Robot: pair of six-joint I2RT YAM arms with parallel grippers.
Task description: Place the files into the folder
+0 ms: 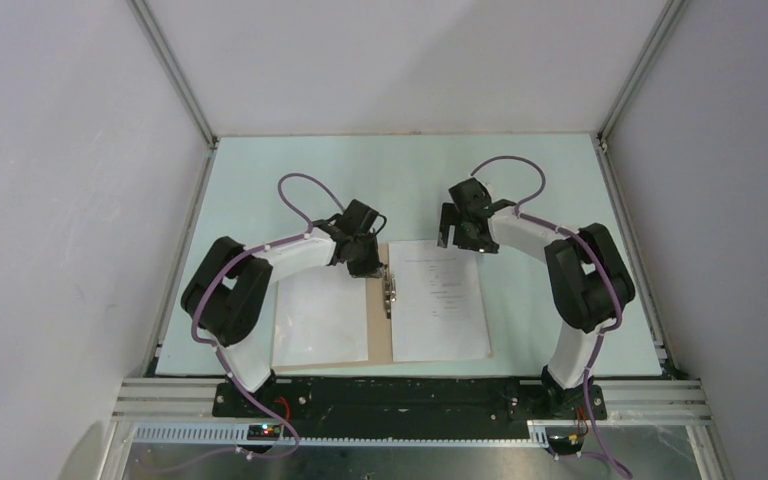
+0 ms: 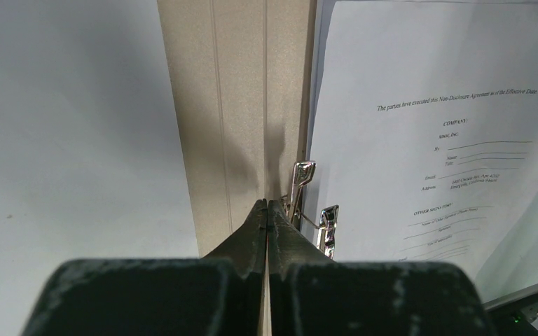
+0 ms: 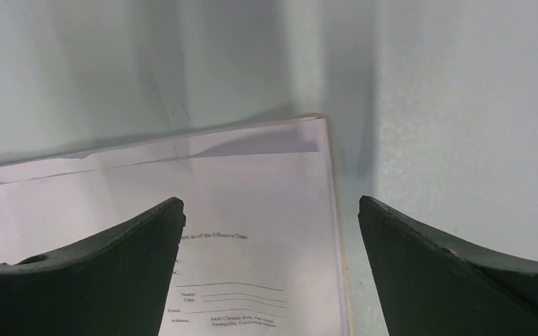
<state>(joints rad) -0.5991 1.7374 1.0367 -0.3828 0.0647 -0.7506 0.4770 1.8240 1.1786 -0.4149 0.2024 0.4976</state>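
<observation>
Tan card folder (image 1: 380,345) lies open on the table (image 1: 260,180), at the middle of its near edge, so both leaves can take paper. The files (image 1: 440,300) lie on the right leaf, just beside the metal clip (image 2: 305,175). One white sheet (image 1: 318,320) covers the left leaf. The left gripper (image 2: 267,204), fingers pressed together on nothing, points down at the spine, probably to work the clip. The right gripper (image 3: 270,201), spread wide, hovers over the files' far right corner, its elbow bent toward the right edge.
</observation>
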